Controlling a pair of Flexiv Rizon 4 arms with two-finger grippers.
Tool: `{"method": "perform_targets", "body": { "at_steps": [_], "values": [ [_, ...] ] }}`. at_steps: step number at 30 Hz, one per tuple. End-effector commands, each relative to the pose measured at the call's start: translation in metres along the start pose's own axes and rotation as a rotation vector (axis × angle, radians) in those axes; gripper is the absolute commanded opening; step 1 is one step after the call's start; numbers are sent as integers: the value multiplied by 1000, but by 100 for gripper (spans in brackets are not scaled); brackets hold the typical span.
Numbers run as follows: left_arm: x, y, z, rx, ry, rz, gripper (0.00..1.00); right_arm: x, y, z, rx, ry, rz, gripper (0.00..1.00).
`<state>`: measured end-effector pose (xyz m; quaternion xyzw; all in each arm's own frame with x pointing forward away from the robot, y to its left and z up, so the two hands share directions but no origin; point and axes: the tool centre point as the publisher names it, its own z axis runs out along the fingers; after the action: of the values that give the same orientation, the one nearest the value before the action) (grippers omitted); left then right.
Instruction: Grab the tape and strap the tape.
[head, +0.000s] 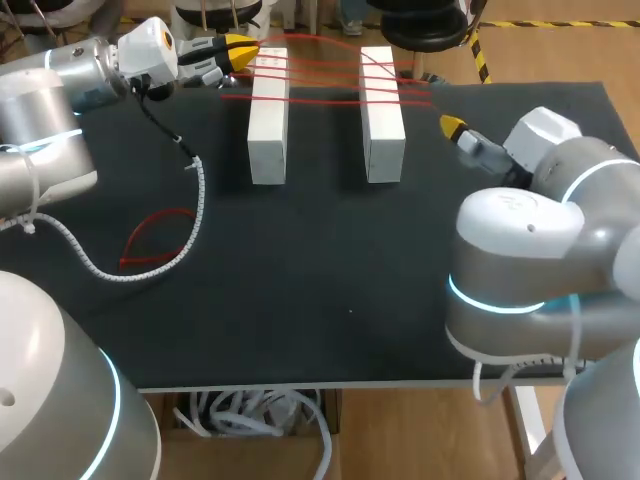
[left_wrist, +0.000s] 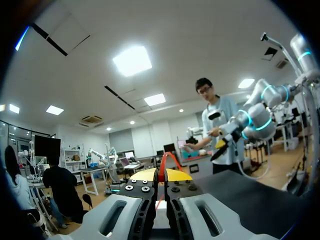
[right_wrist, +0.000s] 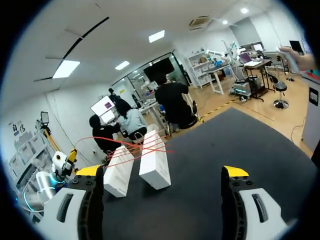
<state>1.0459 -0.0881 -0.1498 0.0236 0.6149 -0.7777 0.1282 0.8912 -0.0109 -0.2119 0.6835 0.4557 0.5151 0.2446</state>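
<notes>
Left fingers tight on tape

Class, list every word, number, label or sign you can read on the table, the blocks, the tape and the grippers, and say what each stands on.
None can be read.
One white block and the other white block: plain faces.
Red tape, black table: no print.
Left gripper, right gripper: no legible marks.

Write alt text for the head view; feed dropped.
Red tape runs in several strands across two white blocks on a black table, its end pinched in the left gripper. The right gripper hovers beside the right block; a loose red loop lies at left.
</notes>
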Motion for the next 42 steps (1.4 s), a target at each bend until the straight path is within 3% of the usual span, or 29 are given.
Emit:
{"method": "perform_targets", "body": {
  "at_steps": [1,14,18,23,32,38,42],
  "values": [
    [0,2,0,4,1,3,0,-14,4,-5,20,71,4,100],
    [0,2,0,4,1,3,0,-14,4,-5,20,71,4,100],
    [0,2,0,4,1,3,0,-10,7,-5,18,-57,270,100],
    [0,2,0,4,1,3,0,-5,17,-8,-76,-107,497,100],
    [0,2,0,4,1,3,0,-1,21,-17,-246,-123,774,100],
    [0,2,0,4,1,3,0,-7,7,-15,-340,-132,874,100],
    [0,2,0,4,1,3,0,-2,-2,-13,-360,-118,926,100]
  ]
}}
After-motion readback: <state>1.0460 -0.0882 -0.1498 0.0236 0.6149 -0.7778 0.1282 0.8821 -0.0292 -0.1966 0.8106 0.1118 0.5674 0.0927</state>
